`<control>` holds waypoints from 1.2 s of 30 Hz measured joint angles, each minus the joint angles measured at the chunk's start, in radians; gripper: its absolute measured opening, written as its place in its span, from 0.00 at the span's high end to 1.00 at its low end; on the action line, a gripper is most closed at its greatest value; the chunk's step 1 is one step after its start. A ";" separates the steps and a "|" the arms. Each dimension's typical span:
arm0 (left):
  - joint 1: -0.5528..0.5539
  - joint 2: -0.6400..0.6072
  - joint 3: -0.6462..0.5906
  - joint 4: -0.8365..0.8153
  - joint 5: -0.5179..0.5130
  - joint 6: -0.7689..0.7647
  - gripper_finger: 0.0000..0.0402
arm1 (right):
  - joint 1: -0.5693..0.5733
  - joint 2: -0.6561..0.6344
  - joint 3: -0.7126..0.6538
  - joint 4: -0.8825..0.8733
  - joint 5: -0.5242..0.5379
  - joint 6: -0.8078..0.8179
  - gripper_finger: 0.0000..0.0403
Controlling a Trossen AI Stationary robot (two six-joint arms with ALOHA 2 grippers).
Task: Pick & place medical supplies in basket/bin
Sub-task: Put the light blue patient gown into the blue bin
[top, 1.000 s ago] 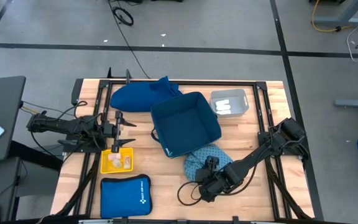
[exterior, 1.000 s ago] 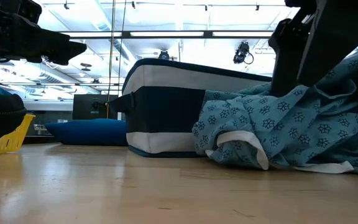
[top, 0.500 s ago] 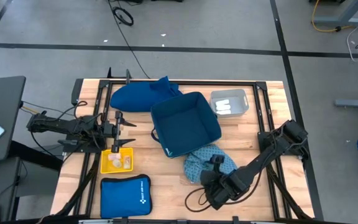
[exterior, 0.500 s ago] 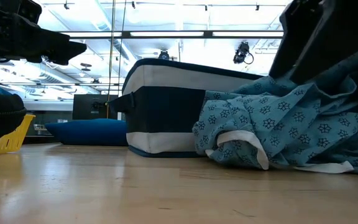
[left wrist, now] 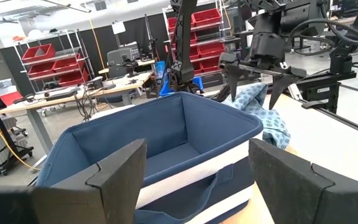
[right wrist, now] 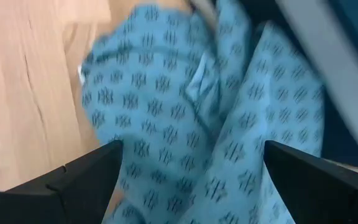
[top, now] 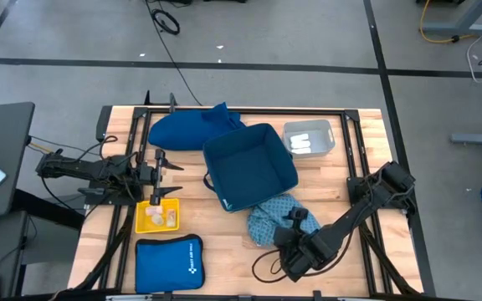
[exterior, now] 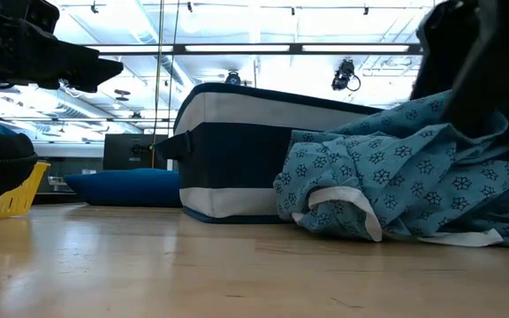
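Shifted slightly, right end effector (top: 292, 219) hovers spread, empty, over crumpled teal cloth (top: 266, 221).

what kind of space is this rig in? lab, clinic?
Looks like a robotics lab or workshop, not a clinic: shelving with red parts bins, cluttered workbenches behind the navy basket, and a taped concrete floor around the wooden table.

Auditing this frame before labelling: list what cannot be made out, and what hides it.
- Teal cloth: far side hidden by the right arm, low view.
- Basket: inside hidden by its wall, low view.
- Yellow tray: contents too small, high view.
- Clear bin: contents too small, high view.
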 joint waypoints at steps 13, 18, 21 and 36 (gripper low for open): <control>0.000 0.000 0.000 0.000 0.000 0.000 0.29 | 0.064 0.000 0.018 -0.050 -0.191 0.043 0.01; 0.000 0.000 0.000 0.000 0.000 0.000 0.29 | 0.071 0.019 0.003 -0.067 -0.180 0.041 0.01; 0.000 0.000 0.000 0.000 0.000 0.000 0.29 | 0.071 0.051 -0.017 -0.057 -0.176 0.026 0.01; 0.000 0.000 0.000 0.000 0.000 0.000 0.29 | 0.071 0.282 -0.011 -0.065 0.066 -0.017 0.01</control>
